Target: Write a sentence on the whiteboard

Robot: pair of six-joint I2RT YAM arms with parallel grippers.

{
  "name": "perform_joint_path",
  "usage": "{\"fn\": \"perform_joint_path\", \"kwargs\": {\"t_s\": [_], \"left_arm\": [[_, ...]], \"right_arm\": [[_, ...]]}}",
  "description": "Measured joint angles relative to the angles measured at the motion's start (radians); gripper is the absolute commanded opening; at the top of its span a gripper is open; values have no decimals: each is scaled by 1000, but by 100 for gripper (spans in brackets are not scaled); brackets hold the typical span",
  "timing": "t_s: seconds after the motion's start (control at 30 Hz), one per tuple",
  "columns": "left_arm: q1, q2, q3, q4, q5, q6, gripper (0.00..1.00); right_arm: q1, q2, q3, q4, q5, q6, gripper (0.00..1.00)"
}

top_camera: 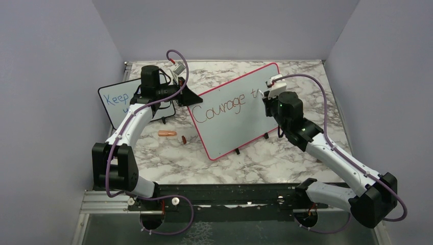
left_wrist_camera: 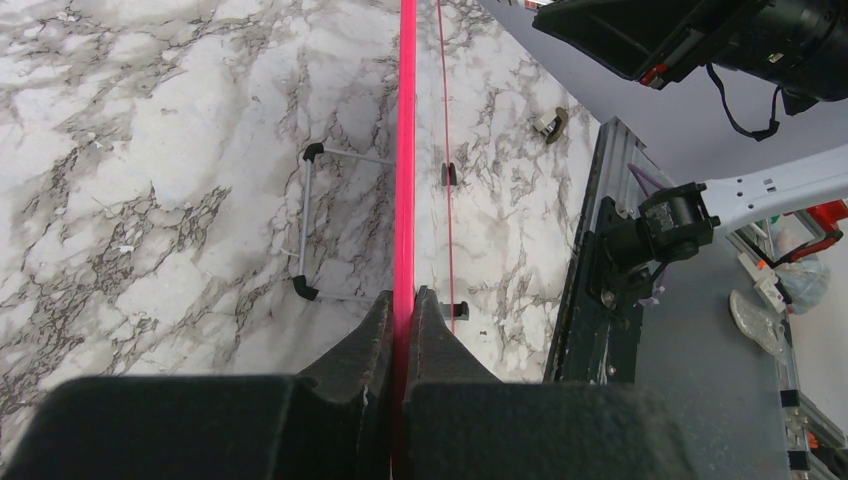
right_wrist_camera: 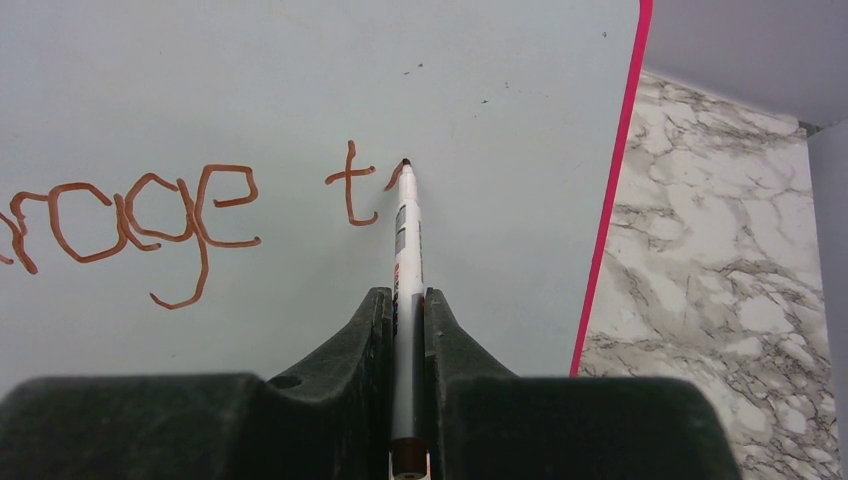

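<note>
Right now my left gripper (left_wrist_camera: 404,300) is clamped on the whiteboard (top_camera: 232,109): both fingers pinch its thin red-pink frame (left_wrist_camera: 406,150), which in the left wrist view runs edge-on, straight out from between the fingertips. In the overhead view that grip sits at the board's left corner, so the whole board lies out to the right of my left hand.

The board stands propped at a tilt on the marble table (top_camera: 168,158), resting on small black feet (top_camera: 237,151). Its long axis runs diagonally, from the near left toward the far right corner of the table.

My right gripper (right_wrist_camera: 406,297) is closed around a marker (right_wrist_camera: 407,240), with the barrel squeezed between the two fingers. The marker's long axis continues straight out from the gripper. Its dark tip points at the board face and touches it just right of the "t", where a short new stroke starts. The board's right-hand frame edge lies well to the right of the tip.

The sentence (top_camera: 224,108) so far reads "Courage t" in red-brown letters. It runs along the board's long axis, climbing toward the far right, and ends at the marker tip.

Behind my left arm stands a smaller board (top_camera: 115,99) with blue writing that starts with "Keep". An orange cap-like piece (top_camera: 167,133) and a small dark red piece (top_camera: 183,139) lie on the table just left of the whiteboard's near corner.
</note>
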State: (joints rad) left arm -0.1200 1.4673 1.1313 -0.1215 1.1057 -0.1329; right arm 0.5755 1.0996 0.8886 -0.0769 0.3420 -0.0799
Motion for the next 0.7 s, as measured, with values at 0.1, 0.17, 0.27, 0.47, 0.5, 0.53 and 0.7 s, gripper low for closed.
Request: {"fn": "perform_joint_path", "kwargs": {"t_s": [0.1, 0.17, 0.27, 0.47, 0.5, 0.53, 0.7], "left_arm": [[0, 0, 0, 0, 0, 0, 0], [0, 0, 0, 0, 0, 0, 0], [0, 0, 0, 0, 0, 0, 0], [0, 0, 0, 0, 0, 0, 0], [0, 0, 0, 0, 0, 0, 0], [0, 0, 0, 0, 0, 0, 0], [0, 0, 0, 0, 0, 0, 0]], "right_arm": [[-1, 1, 3, 0, 0, 0, 1], [-2, 1, 3, -1, -3, 1, 1], [-2, 1, 3, -4, -15, 2, 1], [-2, -8, 3, -33, -35, 18, 1], [-2, -10, 2, -38, -40, 21, 1], [-2, -11, 2, -42, -44, 23, 1], [-2, -16, -3, -58, -53, 31, 1]]}}
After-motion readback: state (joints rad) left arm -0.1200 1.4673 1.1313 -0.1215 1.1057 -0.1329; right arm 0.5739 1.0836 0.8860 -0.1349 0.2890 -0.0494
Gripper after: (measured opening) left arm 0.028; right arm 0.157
